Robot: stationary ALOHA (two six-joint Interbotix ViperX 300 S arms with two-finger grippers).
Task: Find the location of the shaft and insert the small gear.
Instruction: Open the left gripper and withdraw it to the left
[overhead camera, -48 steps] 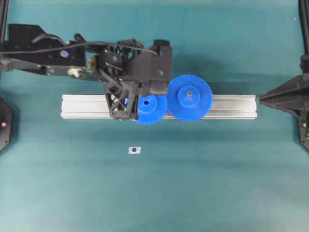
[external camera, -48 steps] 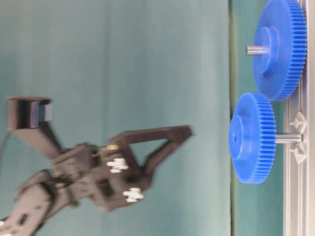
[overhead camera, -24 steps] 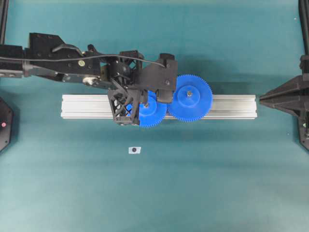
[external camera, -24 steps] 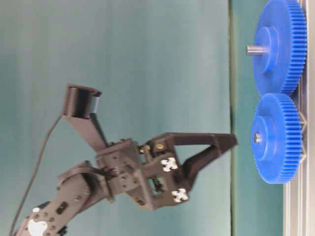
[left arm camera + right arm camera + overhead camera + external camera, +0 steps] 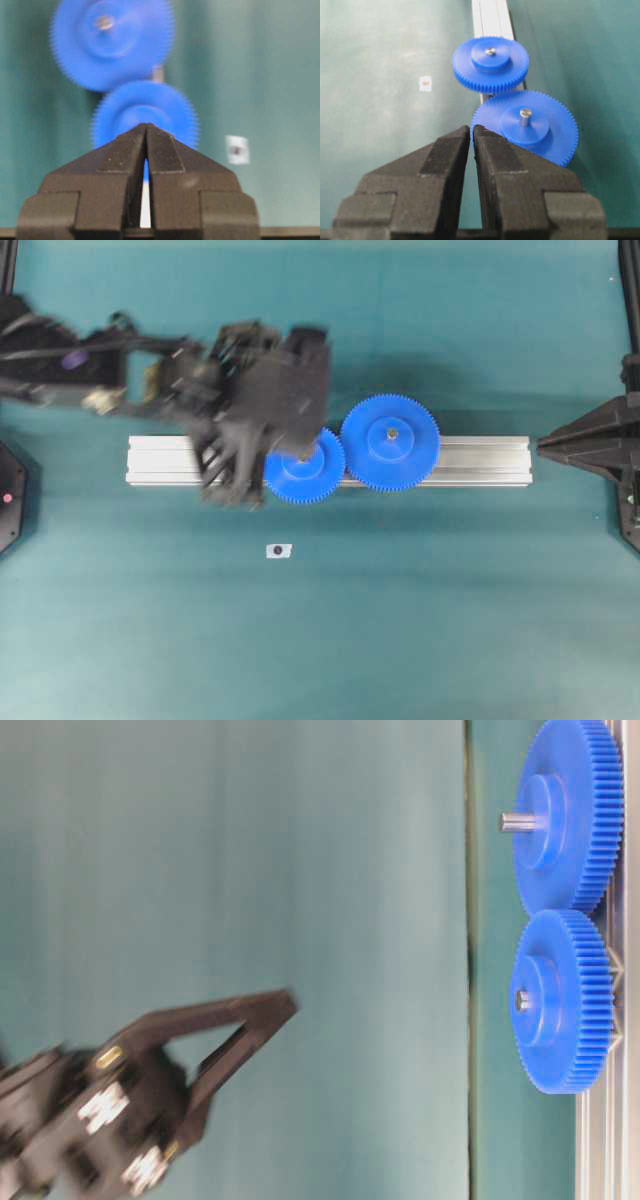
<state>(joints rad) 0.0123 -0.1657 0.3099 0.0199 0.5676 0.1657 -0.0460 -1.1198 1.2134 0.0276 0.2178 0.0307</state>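
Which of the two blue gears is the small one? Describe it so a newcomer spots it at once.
Find the long silver rail across the green table. Two blue gears sit on it with teeth meshed; the small gear is the left one in the overhead view. It is narrower than the large gear, whose pin sticks up taller.

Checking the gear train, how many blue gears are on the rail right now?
2. The small gear sits on the aluminium rail beside the left arm; the larger gear meshes with it on its right. None looks hidden.
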